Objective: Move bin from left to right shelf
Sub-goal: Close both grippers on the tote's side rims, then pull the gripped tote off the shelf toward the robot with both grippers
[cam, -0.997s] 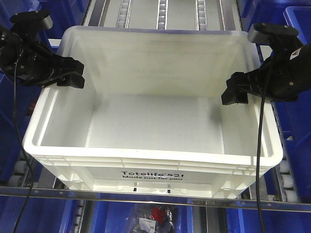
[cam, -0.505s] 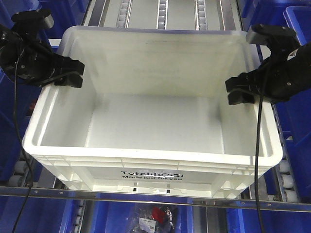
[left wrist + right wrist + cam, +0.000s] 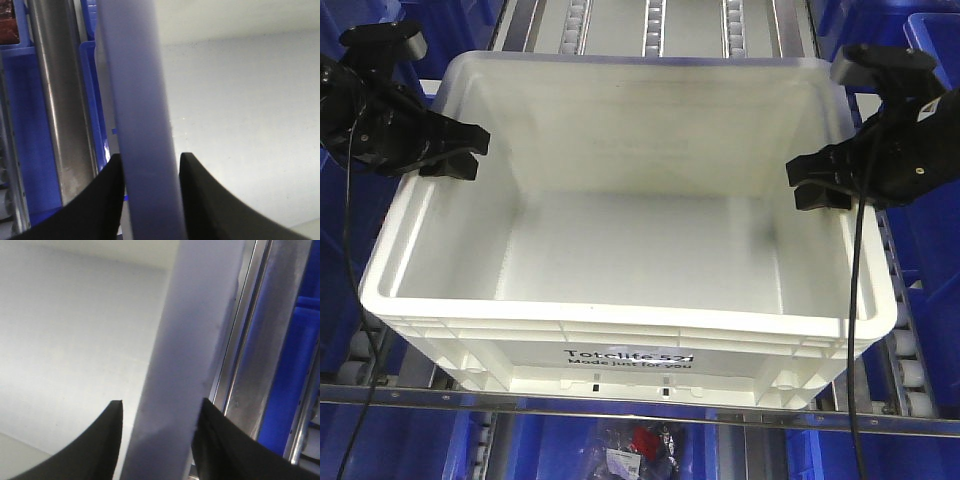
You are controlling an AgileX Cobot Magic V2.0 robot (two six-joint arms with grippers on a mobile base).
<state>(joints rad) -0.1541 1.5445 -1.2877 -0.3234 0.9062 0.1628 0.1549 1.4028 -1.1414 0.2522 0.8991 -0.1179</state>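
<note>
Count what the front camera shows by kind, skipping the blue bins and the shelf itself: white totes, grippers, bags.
white Totelife tote: 1
black grippers: 2 (left gripper, right gripper)
clear bag of small parts: 1
Total: 4

Bin (image 3: 620, 318): large white rectangular plastic tote, open top, empty inside, thick rim with ribbed bands below it, and black print on the near face reading "Totelife 52…" over "Made just for you", partly washed out by glare. It stands upright and roughly level, long side toward me, over the roller lanes of the shelf (image 3: 655, 20). The left gripper (image 3: 455, 150) straddles its left rim and the right gripper (image 3: 820, 180) its right rim, fingers close against each rim.
</note>
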